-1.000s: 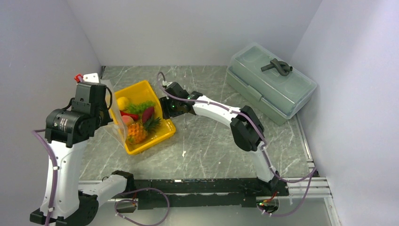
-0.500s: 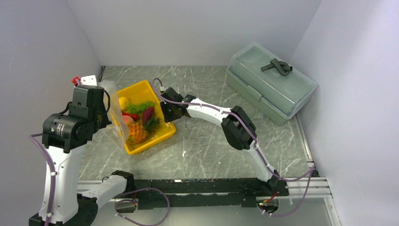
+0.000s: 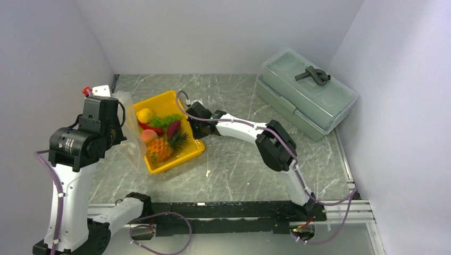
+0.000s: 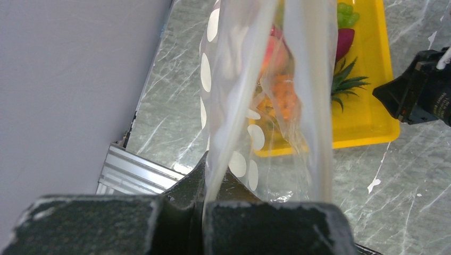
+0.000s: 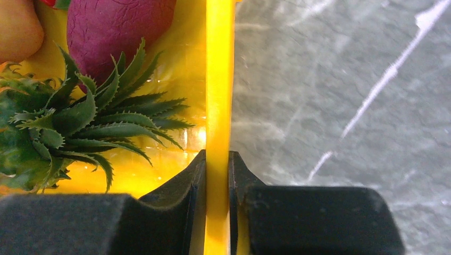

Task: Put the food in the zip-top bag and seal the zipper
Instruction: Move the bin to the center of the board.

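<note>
The zip-top bag [image 3: 129, 133], clear with white dots, hangs at the left of the yellow tray [image 3: 175, 158]. My left gripper [image 4: 206, 175] is shut on its whitish zipper edge [image 4: 223, 133], and the bag [image 4: 239, 69] hangs down from the jaws. The food lies in the tray: pineapple [image 3: 159, 150], round orange fruit [image 3: 149, 136], lemon [image 3: 144, 115], green grapes [image 3: 162, 121] and red chili [image 3: 147, 127]. My right gripper [image 5: 217, 164] is shut on the tray's right rim [image 5: 219, 79], one finger on each side of the wall. The pineapple crown [image 5: 80, 127] lies just inside that rim.
A dark purple fruit [image 5: 117, 32] lies in the tray beside the pineapple crown. A grey-green lidded box [image 3: 306, 93] stands at the back right. The left wall is close behind the left arm. An aluminium rail [image 4: 138, 172] runs along the table's near edge.
My right gripper has closed onto the tray's right rim, and the tray has shifted a little to the right. The left arm has stayed in place, still holding the bag.
</note>
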You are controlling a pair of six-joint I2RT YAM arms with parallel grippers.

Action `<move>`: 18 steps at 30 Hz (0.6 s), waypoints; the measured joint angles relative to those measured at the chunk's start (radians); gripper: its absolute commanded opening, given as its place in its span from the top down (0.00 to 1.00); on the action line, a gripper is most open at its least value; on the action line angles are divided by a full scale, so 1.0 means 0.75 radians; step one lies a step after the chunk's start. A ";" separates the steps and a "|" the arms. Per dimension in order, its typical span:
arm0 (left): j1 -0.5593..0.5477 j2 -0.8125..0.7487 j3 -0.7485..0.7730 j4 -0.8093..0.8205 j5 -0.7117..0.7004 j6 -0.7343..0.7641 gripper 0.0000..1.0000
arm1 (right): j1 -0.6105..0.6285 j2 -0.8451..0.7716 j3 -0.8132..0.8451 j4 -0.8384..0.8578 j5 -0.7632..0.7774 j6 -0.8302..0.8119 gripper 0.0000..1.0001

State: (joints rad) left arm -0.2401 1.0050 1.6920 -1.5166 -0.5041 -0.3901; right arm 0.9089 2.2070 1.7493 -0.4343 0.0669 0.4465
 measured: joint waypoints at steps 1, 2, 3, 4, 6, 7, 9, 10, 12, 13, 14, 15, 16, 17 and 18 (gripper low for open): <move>0.000 0.001 -0.003 0.001 0.001 0.000 1.00 | -0.004 -0.022 -0.031 0.002 0.009 -0.001 1.00; 0.000 0.001 -0.005 0.001 0.002 -0.001 1.00 | -0.009 -0.044 -0.064 0.008 0.013 -0.001 1.00; 0.000 0.001 -0.005 0.001 0.003 0.000 1.00 | -0.014 -0.061 -0.089 0.014 0.015 -0.002 1.00; 0.000 0.002 -0.005 0.002 0.003 0.000 1.00 | -0.020 -0.081 -0.120 0.021 0.017 -0.003 1.00; 0.000 0.008 -0.007 0.003 0.003 0.000 1.00 | -0.033 -0.127 -0.187 0.032 0.024 -0.009 1.00; 0.000 0.009 -0.010 0.005 0.004 0.000 1.00 | -0.039 -0.150 -0.219 0.034 0.028 -0.013 1.00; 0.000 0.016 -0.017 0.009 0.006 0.000 1.00 | -0.053 -0.197 -0.282 0.040 0.029 -0.015 1.00; 0.000 0.022 -0.018 0.009 0.010 0.000 1.00 | -0.063 -0.222 -0.315 0.043 0.028 -0.018 1.00; 0.000 0.037 -0.018 0.010 0.015 0.000 1.00 | -0.085 -0.274 -0.384 0.057 0.024 -0.026 1.00; 0.000 0.042 -0.018 0.010 0.015 0.000 1.00 | -0.097 -0.299 -0.418 0.058 0.023 -0.031 1.00; 0.000 0.049 -0.019 0.011 0.017 0.001 1.00 | -0.108 -0.322 -0.447 0.061 0.023 -0.033 1.00; 0.000 0.057 -0.021 0.015 0.019 0.001 1.00 | -0.125 -0.352 -0.486 0.066 0.021 -0.037 1.00; 0.000 0.064 -0.022 0.018 0.021 0.002 1.00 | -0.140 -0.379 -0.516 0.065 0.019 -0.044 1.00; 0.000 0.071 -0.025 0.021 0.023 0.003 1.00 | -0.157 -0.405 -0.546 0.067 0.018 -0.049 1.00; 0.000 0.076 -0.027 0.021 0.025 0.003 1.00 | -0.168 -0.425 -0.570 0.069 0.018 -0.053 1.00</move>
State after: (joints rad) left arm -0.2401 1.0618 1.6718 -1.5005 -0.4854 -0.3882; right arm 0.7826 1.8881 1.3220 -0.3828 0.0803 0.4068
